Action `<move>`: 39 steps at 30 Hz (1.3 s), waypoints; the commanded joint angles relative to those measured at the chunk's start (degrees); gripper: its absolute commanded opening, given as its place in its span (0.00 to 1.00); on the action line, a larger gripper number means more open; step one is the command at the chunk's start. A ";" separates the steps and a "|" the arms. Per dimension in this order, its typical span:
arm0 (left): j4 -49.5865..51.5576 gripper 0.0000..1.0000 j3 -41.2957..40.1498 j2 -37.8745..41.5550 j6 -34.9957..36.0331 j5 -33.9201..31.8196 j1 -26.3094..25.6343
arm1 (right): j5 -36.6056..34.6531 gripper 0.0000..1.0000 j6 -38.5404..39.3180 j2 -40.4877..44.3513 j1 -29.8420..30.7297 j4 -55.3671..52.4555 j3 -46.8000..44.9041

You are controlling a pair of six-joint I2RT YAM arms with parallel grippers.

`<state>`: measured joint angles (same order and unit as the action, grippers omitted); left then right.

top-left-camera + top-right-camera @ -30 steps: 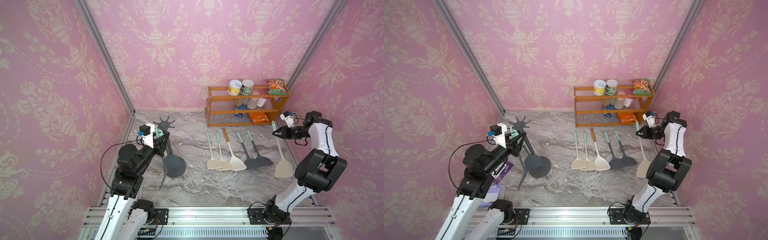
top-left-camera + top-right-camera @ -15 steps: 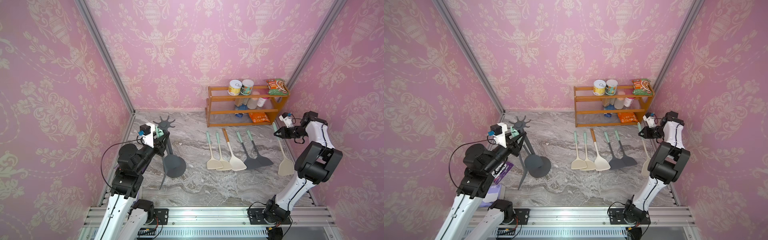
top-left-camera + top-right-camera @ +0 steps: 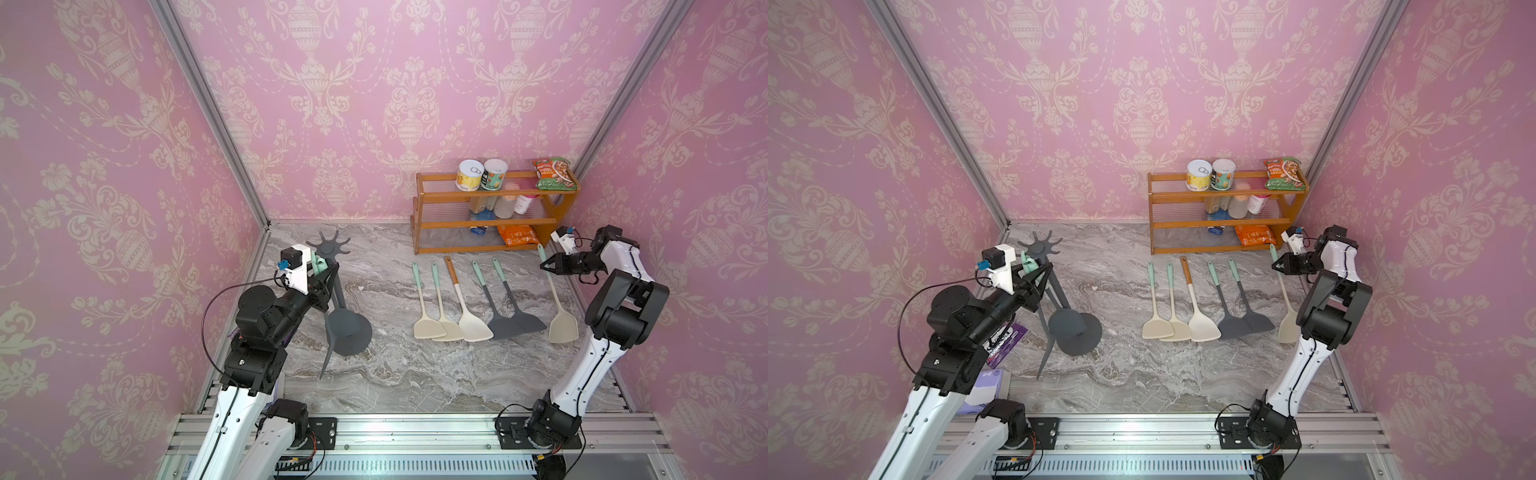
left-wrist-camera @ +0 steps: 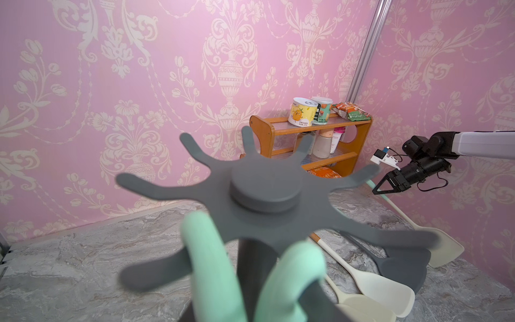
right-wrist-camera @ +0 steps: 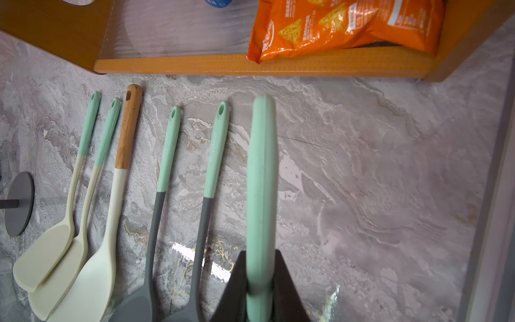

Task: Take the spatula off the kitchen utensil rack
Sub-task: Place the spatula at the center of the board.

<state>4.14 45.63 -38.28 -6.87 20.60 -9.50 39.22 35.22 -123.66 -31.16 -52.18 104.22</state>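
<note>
Presently the fingers of the left gripper (image 3: 327, 277) are closed partway on the mint handle of the dark grey spatula (image 3: 325, 359), which hangs from the kitchen utensil rack (image 3: 330, 248) at 9 o'clock on the table (image 3: 415, 374).

Risk: a sideways pull before the hook is cleared would likely topple the rack.

The right gripper (image 3: 545, 266), clamped on a cream spatula (image 3: 557, 299) at 3 o'clock, cannot steady it.

Five spatulas (image 3: 469, 307) lie centrally. The orange shelf (image 3: 478, 249) at 1 o'clock obstructs nothing.

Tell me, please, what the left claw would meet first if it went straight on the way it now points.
Most likely the kitchen utensil rack: the left claw, closed on the spatula by its mint handle, points at the pole just under the crown of hooks. Blur leaves pole or crown uncertain.
</note>
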 commanded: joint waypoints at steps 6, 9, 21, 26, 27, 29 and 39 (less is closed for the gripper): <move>2.96 0.35 1.40 -1.36 1.86 -1.75 0.30 | 8.68 0.00 3.68 -7.21 0.40 -4.36 10.25; 3.13 0.35 1.40 -1.28 2.08 -1.91 0.22 | 9.52 0.00 6.23 -11.95 0.42 -10.35 16.76; 3.90 0.35 1.81 -1.62 2.96 -2.58 -0.02 | 14.26 0.00 4.18 -18.40 1.44 -9.38 20.87; 3.65 0.35 1.58 -1.80 3.01 -2.80 0.00 | 12.81 0.00 2.10 -20.58 2.50 -9.35 22.76; 3.68 0.35 1.51 -1.85 3.03 -2.76 -0.04 | 11.74 0.01 1.70 -20.70 2.81 -9.28 23.03; 3.75 0.35 1.48 -1.73 3.06 -2.76 0.00 | 10.70 0.05 1.01 -20.68 3.27 -8.43 22.91; 3.85 0.35 1.68 -1.18 2.92 -2.55 -0.10 | 4.17 0.30 -3.67 -16.54 3.56 -1.21 17.11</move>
<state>5.04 46.41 -39.16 -5.19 19.94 -9.56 46.37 33.10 -143.02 -27.59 -55.90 123.90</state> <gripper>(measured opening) 0.347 0.289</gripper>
